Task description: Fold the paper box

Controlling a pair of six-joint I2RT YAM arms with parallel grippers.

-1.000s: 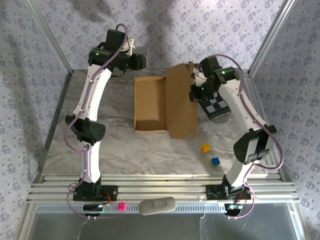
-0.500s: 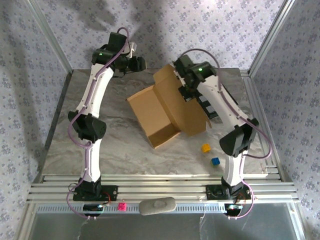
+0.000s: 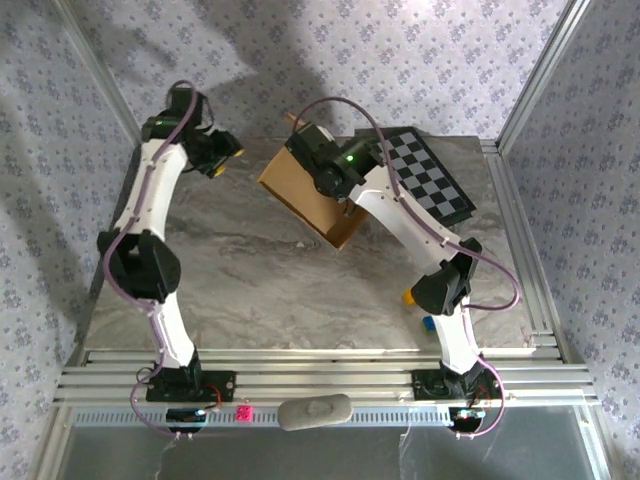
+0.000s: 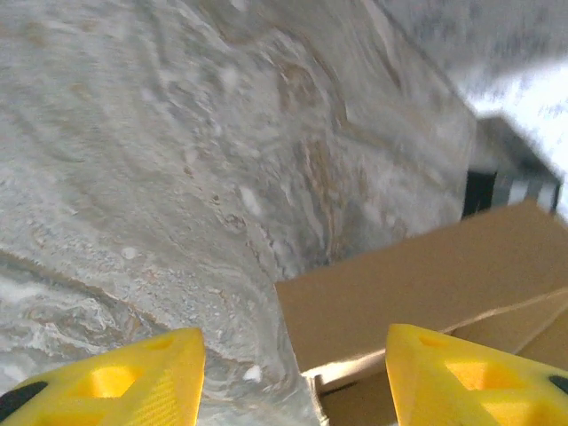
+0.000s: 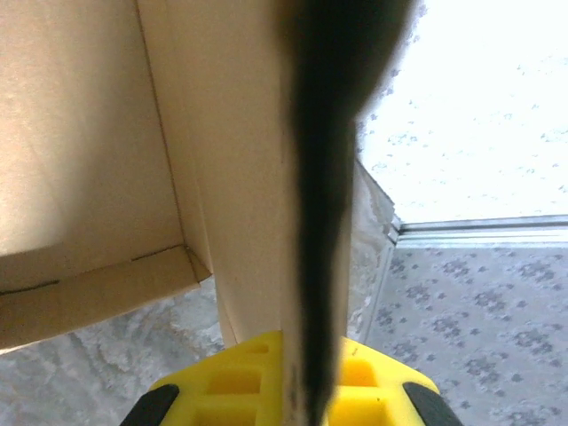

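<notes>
The right gripper (image 5: 297, 390) is pinched tight on a thin panel of the paper box (image 3: 298, 197), which the wrist view sees edge-on as a dark blurred strip. The left gripper (image 4: 293, 377) hangs with its yellow fingers spread wide and nothing between them, a corner of the box just ahead of it.

To my eye the step is folding that held panel over. It would go best swung in an arc about its crease rather than dragged. The free left gripper could brace the box's near wall so it cannot skid or turn on the smooth table (image 3: 250, 280).

The box sits in the upper centre of the overhead frame, turned at an angle, just left of the checkered board (image 3: 428, 178). It is plain brown card, with upright walls meeting in a creased corner inside.
</notes>
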